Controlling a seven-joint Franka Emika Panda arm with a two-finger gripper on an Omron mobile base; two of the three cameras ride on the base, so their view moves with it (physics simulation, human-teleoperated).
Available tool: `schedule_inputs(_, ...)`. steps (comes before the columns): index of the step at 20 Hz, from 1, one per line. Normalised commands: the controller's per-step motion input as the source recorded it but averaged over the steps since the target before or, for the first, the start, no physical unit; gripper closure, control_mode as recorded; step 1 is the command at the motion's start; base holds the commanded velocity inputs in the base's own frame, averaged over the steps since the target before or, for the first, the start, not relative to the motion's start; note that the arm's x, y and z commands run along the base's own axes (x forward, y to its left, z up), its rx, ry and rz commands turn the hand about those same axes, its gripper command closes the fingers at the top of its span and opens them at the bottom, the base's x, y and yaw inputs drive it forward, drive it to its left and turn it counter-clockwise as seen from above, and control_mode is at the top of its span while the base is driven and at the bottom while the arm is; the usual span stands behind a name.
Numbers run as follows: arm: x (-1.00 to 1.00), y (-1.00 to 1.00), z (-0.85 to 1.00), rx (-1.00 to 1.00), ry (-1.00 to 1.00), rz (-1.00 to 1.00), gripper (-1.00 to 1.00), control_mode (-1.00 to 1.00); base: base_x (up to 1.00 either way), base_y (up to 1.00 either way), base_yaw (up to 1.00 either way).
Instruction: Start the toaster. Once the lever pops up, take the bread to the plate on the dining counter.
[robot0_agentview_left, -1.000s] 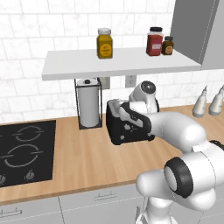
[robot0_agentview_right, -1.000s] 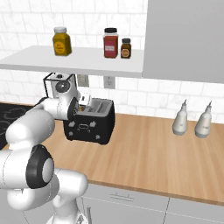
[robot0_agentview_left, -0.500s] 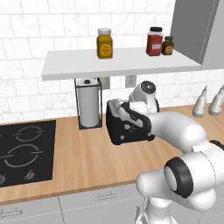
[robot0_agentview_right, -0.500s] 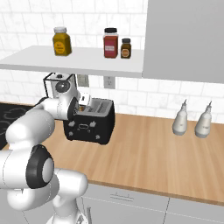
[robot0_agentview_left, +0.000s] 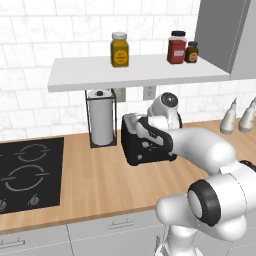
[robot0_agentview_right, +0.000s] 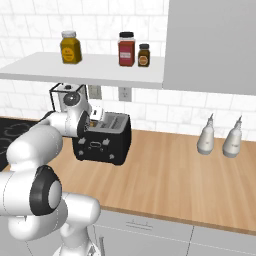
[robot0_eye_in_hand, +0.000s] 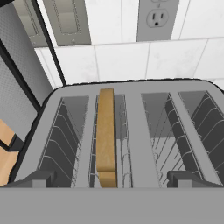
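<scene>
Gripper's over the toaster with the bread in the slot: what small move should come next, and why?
Probably a short descent with the jaws open. In the hand view the bread stands on edge in a slot of the toaster, between the two fingertips of the gripper, which are spread wide and not touching it.

1. White shelf (robot0_agentview_left: 135, 71) on the tiled wall; taken as landmark.
2. Yellow jar (robot0_agentview_left: 119, 49) on the shelf, towards its left; red jar (robot0_agentview_left: 176, 47) and small dark jar (robot0_agentview_left: 191, 52) side by side further right.
3. Paper towel roll (robot0_agentview_left: 101, 116) in a black wire stand under the shelf; wall outlet (robot0_agentview_left: 149, 92) just right of it.
4. Black cooktop (robot0_agentview_left: 27, 171) well below the shelf, far left; two pale bottles (robot0_agentview_right: 220, 137) on the wooden counter (robot0_agentview_right: 170, 175), right of the shelf.
</scene>
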Motion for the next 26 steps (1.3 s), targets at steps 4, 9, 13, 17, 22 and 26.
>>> schedule_inputs(4, 0.0, 0.0, 0.0, 0.0, 0.0, 0.0, -1.0, -1.0, 0.0, 0.0, 0.0)
schedule_inputs(9, 0.0, 0.0, 0.0, 0.0, 0.0, 0.0, -1.0, -1.0, 0.0, 0.0, 0.0)
schedule_inputs(13, 0.0, 0.0, 0.0, 0.0, 0.0, 0.0, -1.0, -1.0, 0.0, 0.0, 0.0)
schedule_inputs(17, 0.0, 0.0, 0.0, 0.0, 0.0, 0.0, -1.0, -1.0, 0.0, 0.0, 0.0)
schedule_inputs(22, 0.0, 0.0, 0.0, 0.0, 0.0, 0.0, -1.0, -1.0, 0.0, 0.0, 0.0)
schedule_inputs(26, 0.0, 0.0, 0.0, 0.0, 0.0, 0.0, -1.0, -1.0, 0.0, 0.0, 0.0)
